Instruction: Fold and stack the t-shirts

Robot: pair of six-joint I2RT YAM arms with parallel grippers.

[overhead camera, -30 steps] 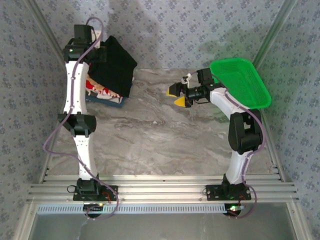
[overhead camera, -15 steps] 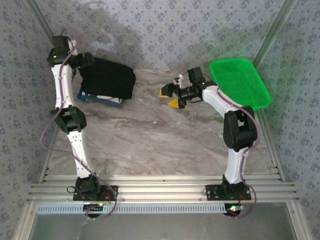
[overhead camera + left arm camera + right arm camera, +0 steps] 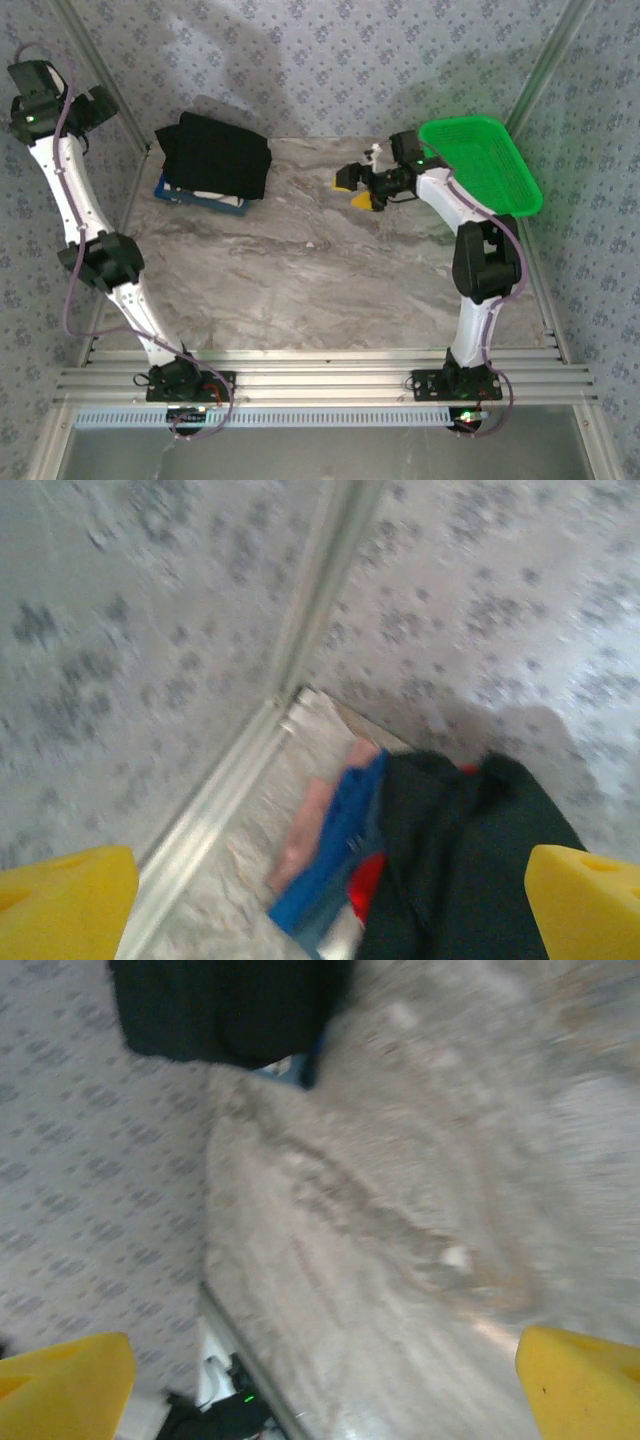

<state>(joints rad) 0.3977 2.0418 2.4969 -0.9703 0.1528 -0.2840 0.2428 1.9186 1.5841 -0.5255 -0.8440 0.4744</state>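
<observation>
The worktop [image 3: 330, 270] is a grey marbled slab with brownish veins running across it. In its far left corner lies a folded pile: the dark blue t-shirt [image 3: 178, 192] is at the bottom, flat on the surface, a sliver of the red-and-white t-shirt [image 3: 215, 194] shows above it, and the black t-shirt [image 3: 220, 158] covers the top. A green mesh basket [image 3: 480, 165] sits at the far right corner, reaching past the worktop's edge.

Stack of t-shirts [image 3: 213, 165] at far left corner of table [image 3: 300, 270]. Basket [image 3: 490, 170] at far right corner, overhanging right edge. Between them, nearer the basket: right gripper [image 3: 352, 189].
</observation>
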